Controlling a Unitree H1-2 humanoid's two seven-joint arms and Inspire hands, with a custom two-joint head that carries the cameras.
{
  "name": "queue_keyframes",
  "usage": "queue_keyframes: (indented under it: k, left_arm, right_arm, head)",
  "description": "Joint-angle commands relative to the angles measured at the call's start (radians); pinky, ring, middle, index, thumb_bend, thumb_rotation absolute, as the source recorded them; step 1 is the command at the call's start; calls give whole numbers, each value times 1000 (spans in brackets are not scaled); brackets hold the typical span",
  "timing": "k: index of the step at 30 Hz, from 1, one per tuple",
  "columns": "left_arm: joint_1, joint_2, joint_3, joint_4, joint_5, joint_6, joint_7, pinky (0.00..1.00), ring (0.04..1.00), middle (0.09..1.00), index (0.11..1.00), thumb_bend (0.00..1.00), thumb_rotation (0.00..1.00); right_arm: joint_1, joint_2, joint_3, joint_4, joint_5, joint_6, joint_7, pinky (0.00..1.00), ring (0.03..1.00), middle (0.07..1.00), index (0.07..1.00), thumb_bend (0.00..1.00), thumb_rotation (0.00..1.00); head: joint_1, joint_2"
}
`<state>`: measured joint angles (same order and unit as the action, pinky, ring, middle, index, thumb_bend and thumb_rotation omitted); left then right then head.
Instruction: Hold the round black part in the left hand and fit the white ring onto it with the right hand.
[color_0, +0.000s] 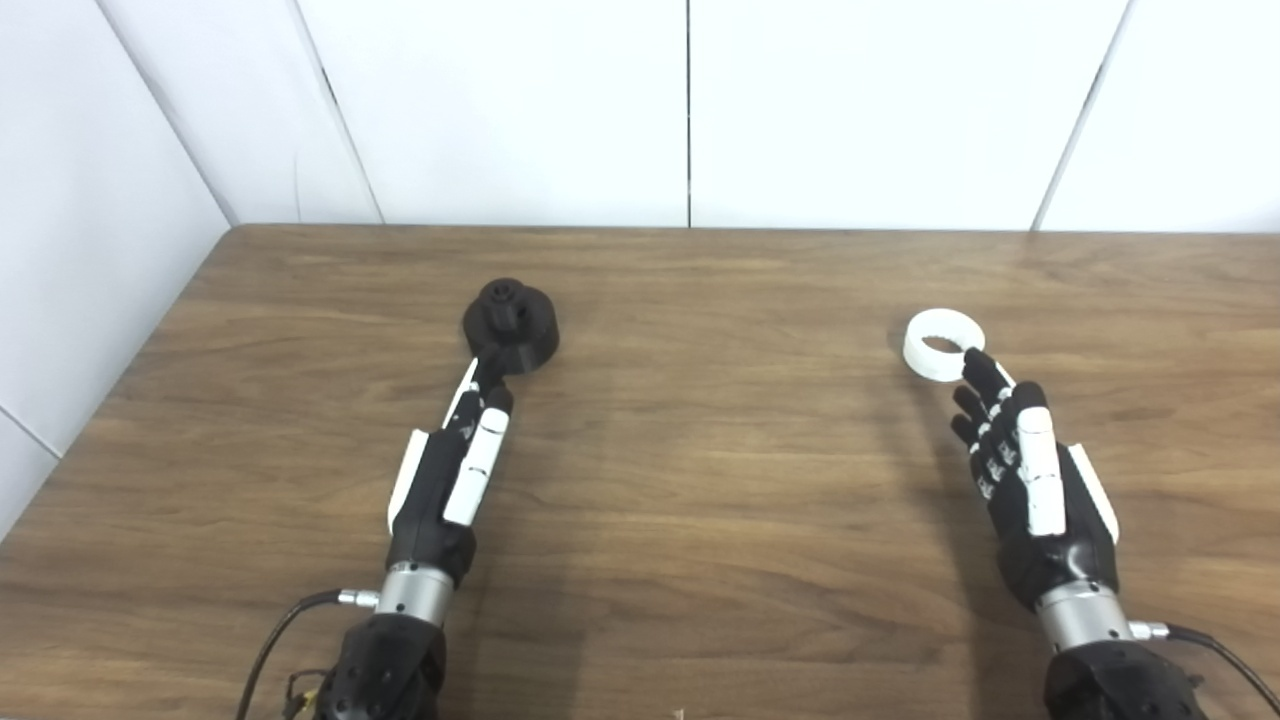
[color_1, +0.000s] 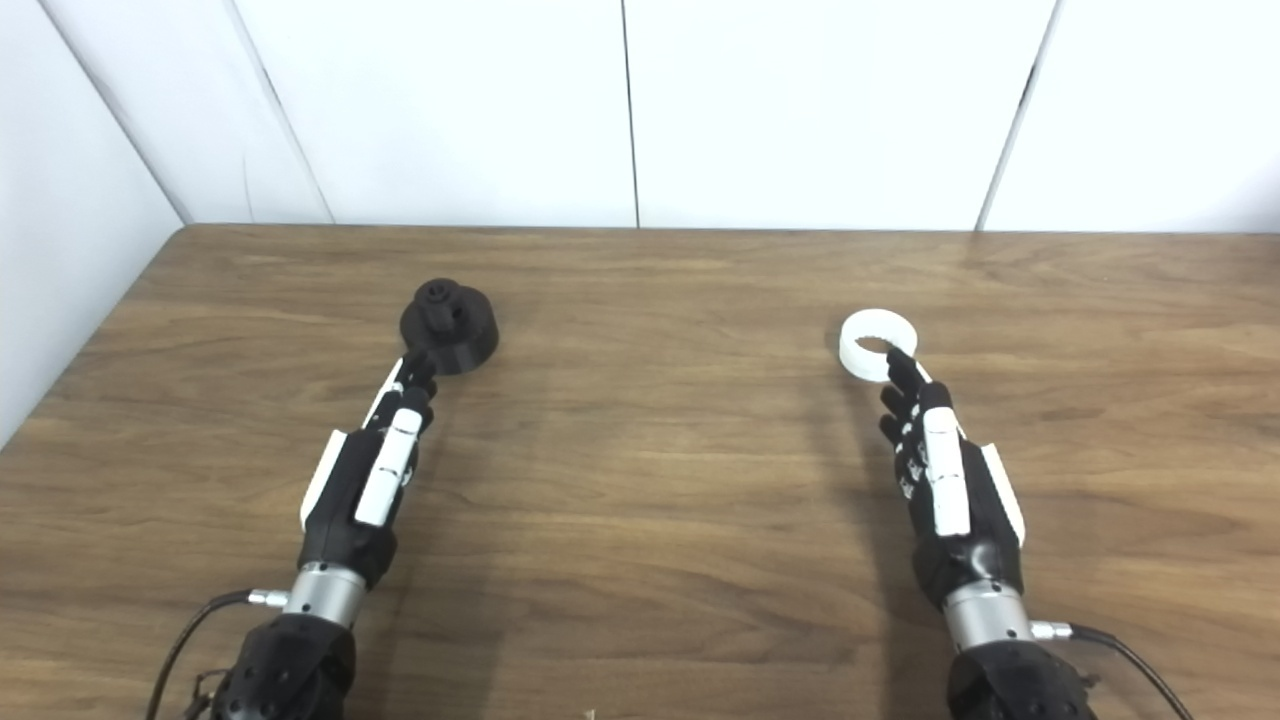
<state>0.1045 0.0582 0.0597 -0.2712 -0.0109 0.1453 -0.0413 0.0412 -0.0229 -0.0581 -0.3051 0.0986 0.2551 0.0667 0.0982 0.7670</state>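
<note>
Two parts, both on the wooden table (color_0: 700, 520), neither picked up yet. Round black part (color_0: 510, 325) sits left of centre w/ its stub facing up; white ring (color_0: 943, 345) lies flat, well apart to the right.

Left hand (color_0: 455, 470) is stretched out straight, fingers extended and close together, holding nothing; its fingertips (color_0: 490, 375) overlap the near edge of the black part in view – still well above the table, not touching. Right hand (color_1: 940, 470) is likewise extended, fingers slightly fanned, empty; its fingertips (color_1: 897, 368) overlap the ring's near rim in view, no contact yet.

Step in hand, I'd judge: the reach, barely begun, grasps not yet begun, so the task is barely started.

Next move prob. calls for the left hand to curl around the black part's body and lift it w/ the stub exposed, while the right pinches the ring by its wall, leaving the hole free. Ring is light and may skid if nudged before the fingers close.
</note>
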Motion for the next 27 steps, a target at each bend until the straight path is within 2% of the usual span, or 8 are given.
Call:
queue_keyframes:
  k: [1,10,14,18,21,23,27]
  left_arm:
    - [1,5,6,-24,-9,-18,3,1000,1000,1000,1000,578,808]
    - [0,17,6,-19,-5,-17,-4,1000,1000,1000,1000,585,803]
    - [2,35,4,-33,14,-5,-11,1000,1000,1000,1000,588,758]
    - [1,96,-24,-70,172,48,-5,995,1000,1000,1000,632,731]
    - [-20,135,-20,-86,242,75,3,958,1000,1000,999,700,630]
    - [-40,153,-13,-85,267,86,12,947,996,1000,995,734,575]
    - [-85,201,16,-77,251,120,-14,996,1000,1000,1000,783,497]
  right_arm:
    - [-2,-9,2,-26,7,-25,3,973,973,973,928,506,1000]
    - [0,-10,3,-30,7,-26,4,979,972,970,925,506,1000]
    - [3,-7,6,-31,2,-24,1,988,976,973,929,512,1000]
    - [4,-3,7,-30,2,-25,0,976,972,971,927,524,1000]
    - [4,3,6,-31,12,-22,0,977,975,975,930,514,1000]
    - [4,5,8,-31,10,-23,-1,976,974,975,930,506,1000]
    - [0,10,11,-21,24,-19,4,990,983,982,931,515,1000]
  head:
    - [0,1]
    - [3,6]
    - [7,6]
    - [11,5]
    - [21,6]
    - [25,6]
    - [36,3]
